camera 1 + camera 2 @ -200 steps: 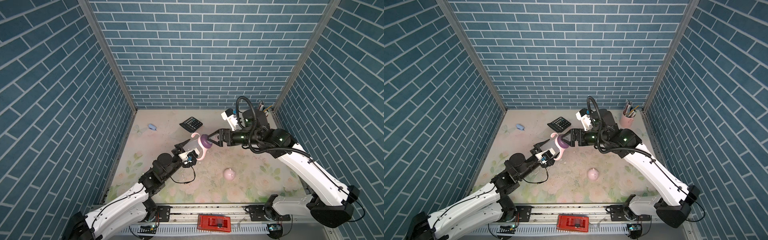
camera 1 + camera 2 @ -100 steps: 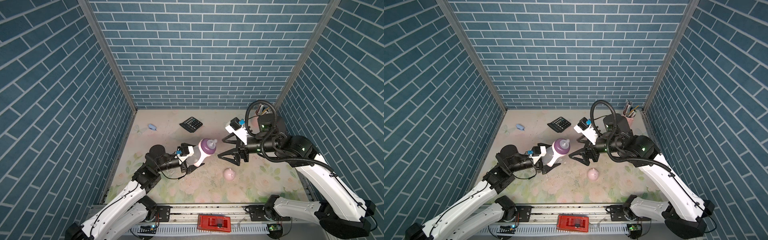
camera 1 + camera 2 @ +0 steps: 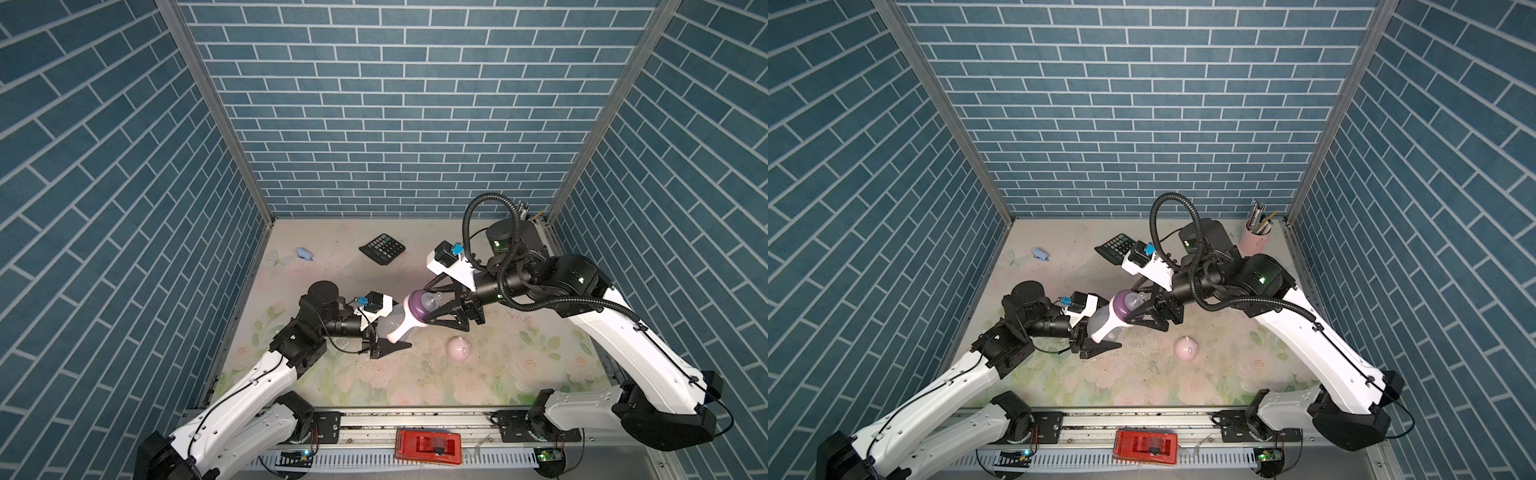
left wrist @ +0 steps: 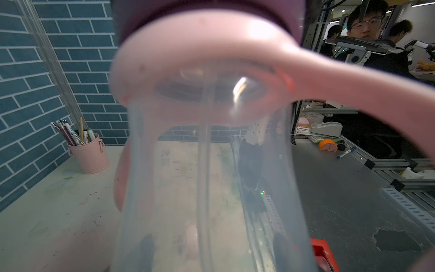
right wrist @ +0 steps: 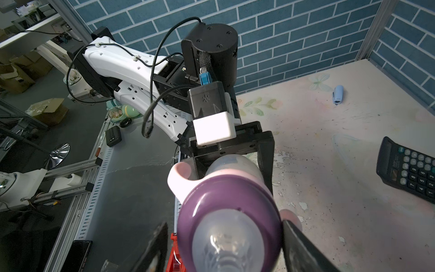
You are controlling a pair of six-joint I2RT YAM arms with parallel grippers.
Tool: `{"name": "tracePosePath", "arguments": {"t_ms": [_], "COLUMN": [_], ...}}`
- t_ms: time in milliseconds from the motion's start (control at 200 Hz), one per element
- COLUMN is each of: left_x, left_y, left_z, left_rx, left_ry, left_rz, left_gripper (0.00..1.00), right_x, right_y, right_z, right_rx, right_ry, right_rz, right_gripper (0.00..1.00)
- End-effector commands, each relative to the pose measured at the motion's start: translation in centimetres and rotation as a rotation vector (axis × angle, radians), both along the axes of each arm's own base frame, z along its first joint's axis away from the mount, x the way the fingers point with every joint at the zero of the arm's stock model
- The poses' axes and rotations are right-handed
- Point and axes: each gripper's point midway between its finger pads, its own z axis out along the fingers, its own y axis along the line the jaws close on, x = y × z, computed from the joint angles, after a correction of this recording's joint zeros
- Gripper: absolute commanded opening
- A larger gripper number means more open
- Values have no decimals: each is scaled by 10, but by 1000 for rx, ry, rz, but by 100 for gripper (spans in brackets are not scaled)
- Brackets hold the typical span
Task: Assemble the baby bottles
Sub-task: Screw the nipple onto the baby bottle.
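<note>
Bottle body (image 3: 392, 322), straw (image 4: 203, 188) inside, hangs tilted over the mat (image 3: 415, 374), clamped in the left gripper (image 3: 388, 328); right gripper (image 3: 428, 305) jaws stand open around its purple collar (image 3: 417, 305). Pens (image 3: 1258, 212) fill the pink cup (image 3: 1257, 241); the eared cap (image 3: 458, 347) lies apart.

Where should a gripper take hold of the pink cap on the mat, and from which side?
Across the rounded sides of the pink cap, coming down from above: it sits alone on the mat, dome apparently upward, and its small ears look too slight to pinch.
</note>
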Motion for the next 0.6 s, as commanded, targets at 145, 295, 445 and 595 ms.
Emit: {"name": "tracePosePath", "arguments": {"t_ms": [145, 295, 445, 595], "left_x": [0, 1, 3, 4], "left_y": [1, 1, 0, 0], "left_z": [28, 28, 28, 26], "left_rx": [-35, -29, -25, -17], "left_ry": [-56, -52, -54, -51], "left_rz": [-2, -1, 1, 4], "left_gripper": [25, 25, 25, 25], "right_x": [-13, -15, -12, -10], "right_y": [1, 1, 0, 1], "right_z": [-3, -7, -11, -9], "right_rx": [-21, -36, -57, -49], "right_ry": [-10, -2, -7, -6], "right_rz": [79, 88, 69, 52], "right_gripper": [75, 78, 79, 74]}}
